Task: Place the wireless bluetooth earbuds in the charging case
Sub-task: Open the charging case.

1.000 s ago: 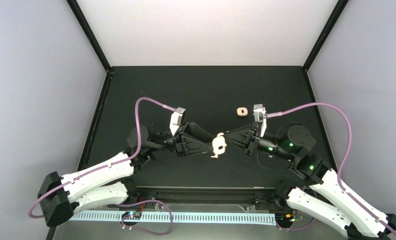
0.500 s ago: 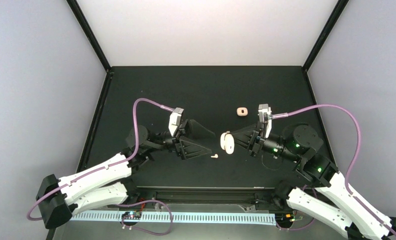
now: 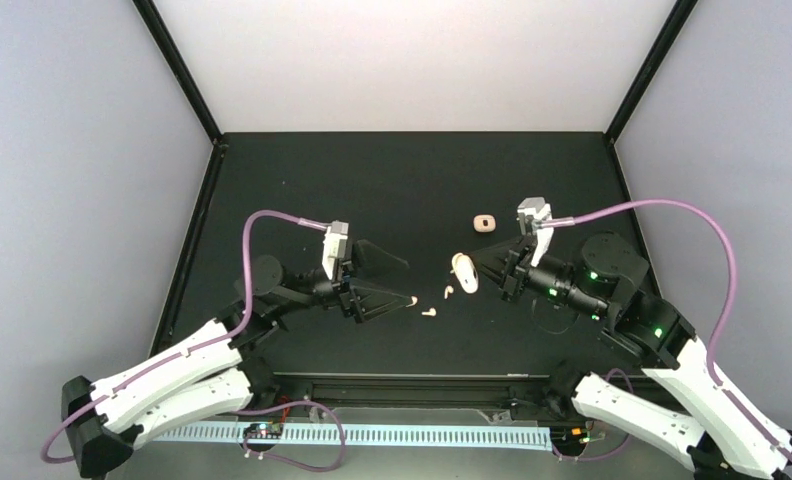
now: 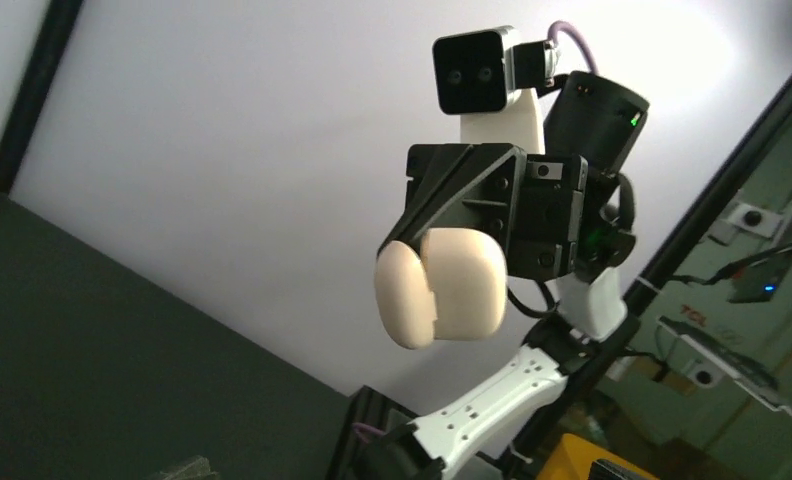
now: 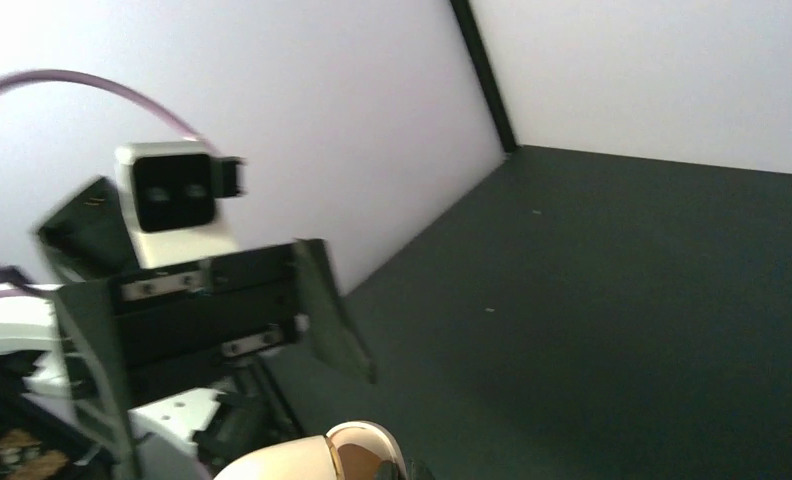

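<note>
My right gripper (image 3: 478,272) is shut on a cream charging case (image 3: 463,272) and holds it above the mat. In the left wrist view the case (image 4: 442,290) hangs from the black fingers with its lid partly ajar. The right wrist view shows only its top edge (image 5: 312,458) and a brownish inside. Two tiny white earbuds (image 3: 429,312) (image 3: 448,291) lie loose on the mat between the arms. My left gripper (image 3: 410,283) stands open to their left, a short way from the case. A small pale speck sits at its near fingertip (image 3: 413,299); I cannot tell what it is.
A second small cream case (image 3: 484,222) lies on the black mat (image 3: 412,180) behind the right gripper. Grey walls and black frame posts close in the mat on three sides. A black rail (image 3: 412,385) runs along the near edge between the arm bases.
The left gripper opened, let go of the case and drew back to the left. The right arm carried the case right and away. Earbuds now lie loose on the mat.
</note>
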